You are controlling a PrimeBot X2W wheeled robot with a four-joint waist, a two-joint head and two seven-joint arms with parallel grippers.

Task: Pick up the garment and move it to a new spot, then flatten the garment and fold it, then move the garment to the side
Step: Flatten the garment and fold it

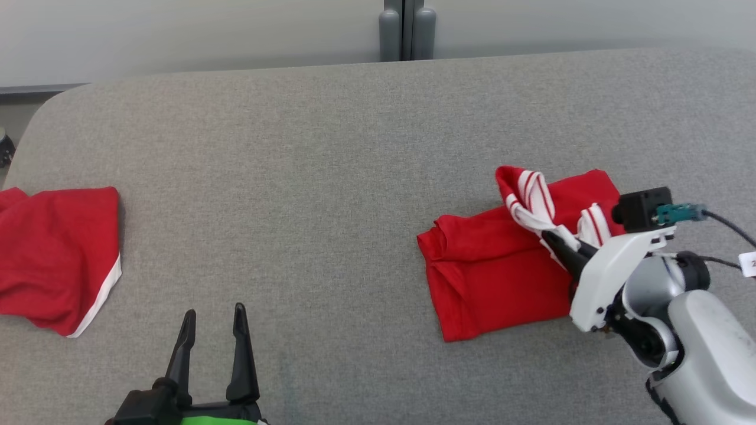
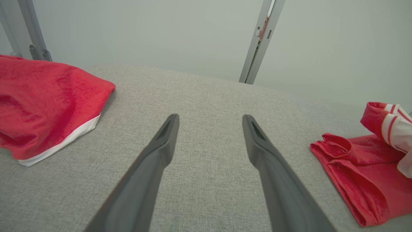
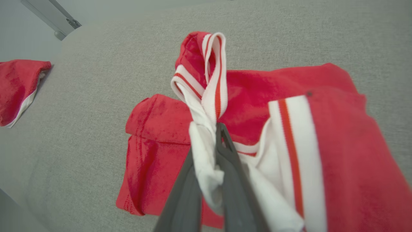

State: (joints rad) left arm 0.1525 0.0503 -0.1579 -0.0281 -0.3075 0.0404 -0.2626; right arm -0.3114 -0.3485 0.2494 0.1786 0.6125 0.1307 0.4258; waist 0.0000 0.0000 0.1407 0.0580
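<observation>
The garment (image 1: pixel 490 277) is red with a white, red-striped collar, lying folded on the grey table at the right (image 2: pixel 357 167) (image 3: pixel 154 154). My right gripper (image 1: pixel 552 239) (image 3: pixel 210 135) is shut on the white striped collar (image 3: pixel 206 106), pinching it between its dark fingers and lifting that part off the folded cloth. My left gripper (image 1: pixel 214 316) (image 2: pixel 210 120) hovers open over bare table at the lower left, well away from the garment, with nothing between its fingers.
A second red garment with a white hem (image 1: pixel 56 257) (image 2: pixel 48 106) (image 3: pixel 17 87) lies at the table's left edge. The grey table (image 1: pixel 331 177) has open room in the middle. A wall and a grey post (image 1: pixel 406 29) stand behind it.
</observation>
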